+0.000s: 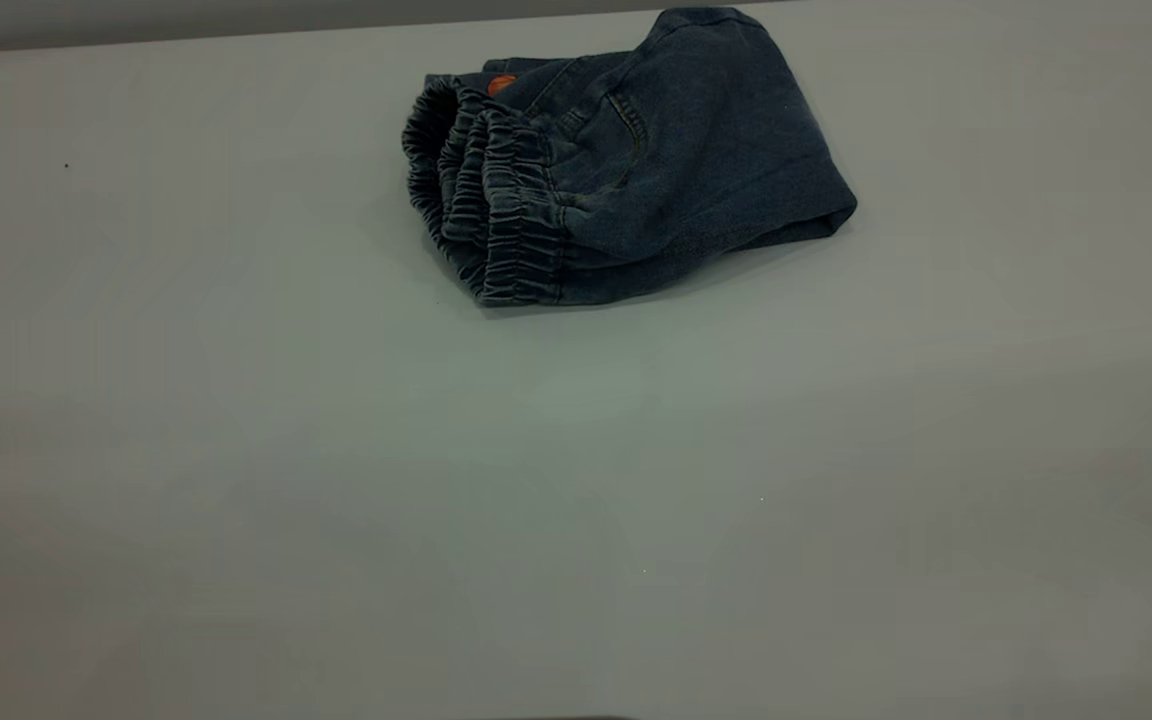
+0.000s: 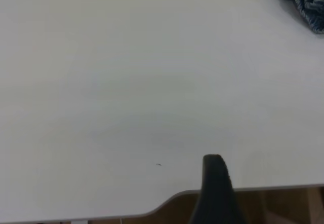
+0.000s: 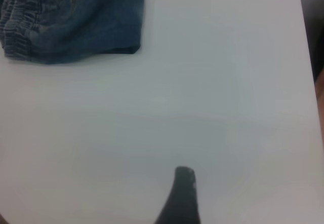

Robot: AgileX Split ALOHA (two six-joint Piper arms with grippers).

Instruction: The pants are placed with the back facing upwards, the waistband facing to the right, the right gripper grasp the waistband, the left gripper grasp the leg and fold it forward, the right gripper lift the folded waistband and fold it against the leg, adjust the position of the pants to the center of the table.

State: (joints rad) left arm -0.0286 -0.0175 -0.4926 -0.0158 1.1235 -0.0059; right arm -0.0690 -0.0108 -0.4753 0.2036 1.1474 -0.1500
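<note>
Denim, dark blue and faded in patches, lies bundled as a folded pair of small pants [image 1: 656,150] toward the far side of the pale grey tabletop [image 1: 336,480], a little right of the middle in the exterior view. Its gathered, ruched elastic waistband [image 1: 481,200] faces left, stacked in ridged layers, and a small orange spot of print [image 1: 501,84] peeks out at the top of the fold. A back patch pocket [image 1: 601,135] shows on the upper layer. Neither arm reaches the cloth. Only one dark fingertip of the left pincer [image 2: 215,183] shows, near the tabletop's edge, well apart from the pants; likewise the right pincer [image 3: 182,193]. Whether either is wide or narrow I cannot tell.
</note>
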